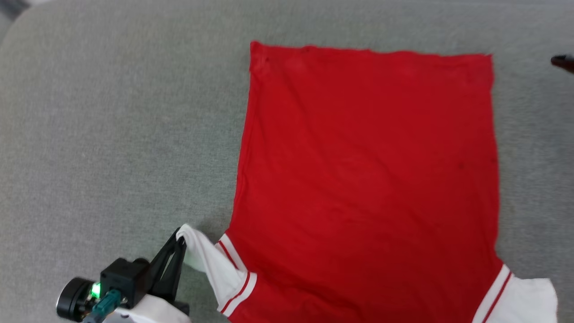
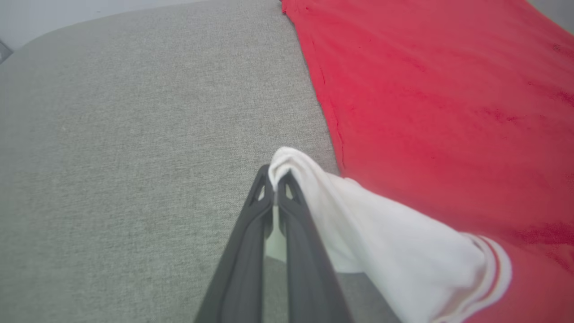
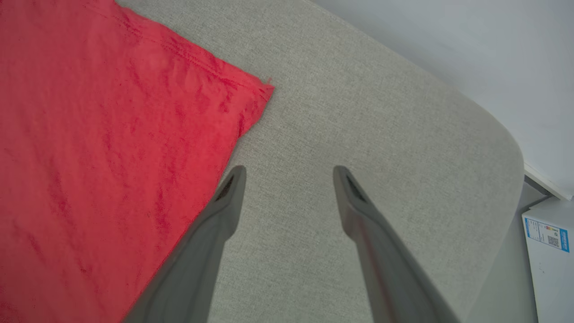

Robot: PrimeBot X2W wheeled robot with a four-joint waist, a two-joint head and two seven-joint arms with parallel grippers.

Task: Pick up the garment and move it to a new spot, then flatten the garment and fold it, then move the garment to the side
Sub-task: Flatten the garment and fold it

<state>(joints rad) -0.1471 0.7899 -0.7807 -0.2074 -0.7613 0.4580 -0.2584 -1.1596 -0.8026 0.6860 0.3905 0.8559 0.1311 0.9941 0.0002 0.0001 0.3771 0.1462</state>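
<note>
Garment (image 1: 367, 170) lies spread on grey padded surface (image 1: 112, 134), plain red side up, hem at the far edge, sleeves toward the robot; sits right of centre in head view; body mostly flat, only faint ripples.

Left gripper (image 1: 180, 240) low at near left; fingers pressed together, pinching the tip of the white left sleeve (image 1: 210, 260); sleeve lifted off the surface into a small peak, striped trim just behind it; left wrist view shows the same pinch at the gripper (image 2: 274, 179), white cloth draped over the right-hand finger.

Right gripper (image 3: 289, 172) has fingers spread, nothing between them; hovers over bare grey surface just beside the garment's far hem corner (image 3: 264, 89).

Other white sleeve (image 1: 529, 300) lies flat at near right, untouched.

Handling, as judgement: thin soft knit, light, limp; will sag and drag from any single hold, so a pinch on a sleeve tip pulls only the sleeve, not the body; not fragile, not slippery on this textured fabric, likely to cling a bit; better holds for folding are doubled edges: sleeve cuff, shoulder seam, hem corners; two-point grips keep an edge straight.

Containers: white box with printed label (image 3: 549, 251) beyond the surface edge in right wrist view; cannot tell what is in it.
</note>
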